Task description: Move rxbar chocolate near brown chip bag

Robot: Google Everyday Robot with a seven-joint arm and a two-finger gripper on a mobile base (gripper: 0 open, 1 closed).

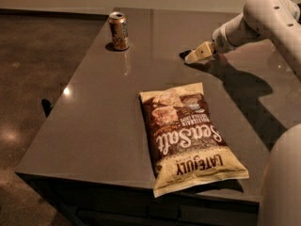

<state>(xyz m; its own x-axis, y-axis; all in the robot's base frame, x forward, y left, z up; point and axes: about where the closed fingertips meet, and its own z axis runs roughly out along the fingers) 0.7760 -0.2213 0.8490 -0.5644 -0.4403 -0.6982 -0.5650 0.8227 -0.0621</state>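
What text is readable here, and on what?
"Sea Salt": brown chip bag, white script.
"LATE JULY": same bag, near cream end.
Bag's small print, can label: blurred.
rxbar chocolate, at the tool tip, far right of table: nothing legible.

Hand [197, 54] low at the rxbar chocolate [184, 54], well apart from the brown chip bag [188, 135]

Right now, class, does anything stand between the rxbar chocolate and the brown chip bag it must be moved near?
Nothing visible does. The rxbar chocolate lies at the gripper, toward the far side; only bare tabletop separates it from the brown chip bag. The drink can stands well aside of that path.
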